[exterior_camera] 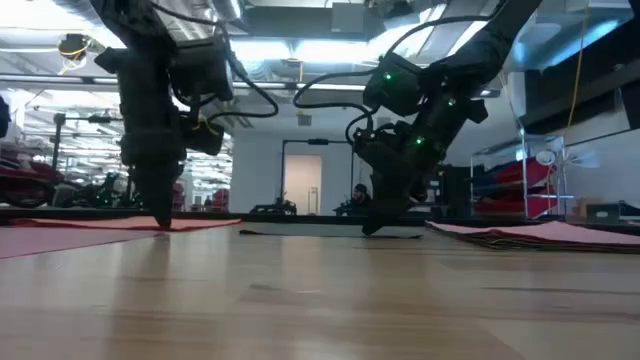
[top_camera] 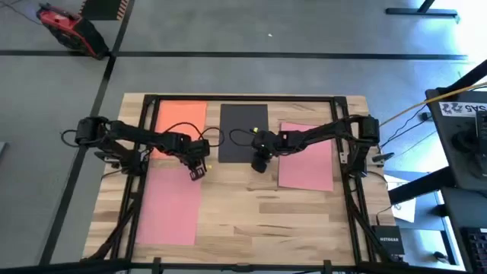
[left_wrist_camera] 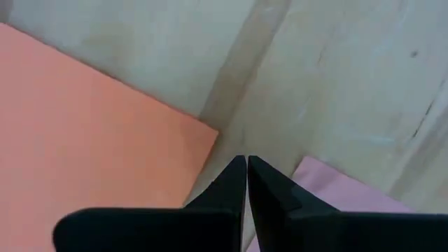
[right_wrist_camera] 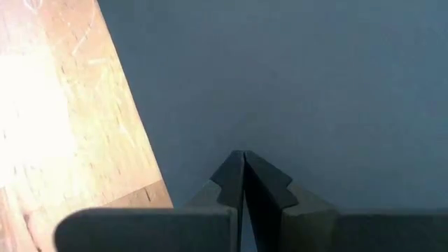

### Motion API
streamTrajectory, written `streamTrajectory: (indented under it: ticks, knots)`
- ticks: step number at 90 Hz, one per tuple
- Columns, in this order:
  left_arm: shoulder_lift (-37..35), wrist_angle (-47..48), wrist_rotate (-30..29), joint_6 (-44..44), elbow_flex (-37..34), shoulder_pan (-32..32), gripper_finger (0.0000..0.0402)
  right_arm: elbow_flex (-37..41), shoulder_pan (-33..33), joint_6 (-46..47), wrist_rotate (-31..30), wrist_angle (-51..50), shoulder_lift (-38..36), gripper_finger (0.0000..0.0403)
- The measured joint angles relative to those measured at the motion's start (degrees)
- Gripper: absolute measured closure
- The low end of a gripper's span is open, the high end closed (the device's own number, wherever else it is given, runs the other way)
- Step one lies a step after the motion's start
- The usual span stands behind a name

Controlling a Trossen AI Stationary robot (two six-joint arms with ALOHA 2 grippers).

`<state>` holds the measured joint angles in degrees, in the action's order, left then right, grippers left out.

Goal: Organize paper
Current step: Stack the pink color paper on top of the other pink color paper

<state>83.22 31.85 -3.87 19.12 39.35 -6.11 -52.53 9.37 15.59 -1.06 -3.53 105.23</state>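
Observation:
Four paper sheets lie flat on the wooden table: an orange one [top_camera: 179, 125] at the far left, a black one [top_camera: 243, 133] in the middle, a pink one [top_camera: 307, 156] at the right and another pink one [top_camera: 171, 205] at the near left. My left gripper [top_camera: 196, 172] is shut and points down at the gap between the orange sheet [left_wrist_camera: 91, 140] and the near pink sheet's far right corner [left_wrist_camera: 336, 185]. My right gripper [top_camera: 259, 164] is shut and points down on the black sheet [right_wrist_camera: 294, 84], by its near edge. My left gripper's shut tips [exterior_camera: 163, 224] reach table level beside the pink sheet's far right corner; whether they touch wood or paper I cannot tell. My right gripper comes slanting down from the right, and its shut fingertips [right_wrist_camera: 243, 155] rest on the black sheet near its near edge [right_wrist_camera: 150, 150]. The sheet lies flat on the table.
Bare wood [top_camera: 266, 213] spans the table's near middle and right. The dark arm frames [top_camera: 144, 114] run along both sides of the tabletop. A red machine [top_camera: 68, 30] and a side bench [top_camera: 464, 129] stand off the table.

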Motion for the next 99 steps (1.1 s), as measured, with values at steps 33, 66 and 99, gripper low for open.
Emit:
streamTrajectory:
  ticks: [33, 66, 99]
  knots:
    - [0.0, 0.0, -1.0, 0.2, 0.0, 0.0, 0.0402, 0.0, 0.0, -0.9, -0.9, 0.4, 0.0, 0.0403]
    - [-2.4, -2.1, -1.2, 2.8, 0.0, -0.3, 0.0402, 0.0, 0.0, -2.4, -0.6, 0.5, 0.0, 0.0403]
    - [-2.4, -6.0, 0.5, 4.5, 0.1, -0.4, 0.0402, 0.0, 0.0, -2.5, 0.3, 0.8, -0.5, 0.0403]
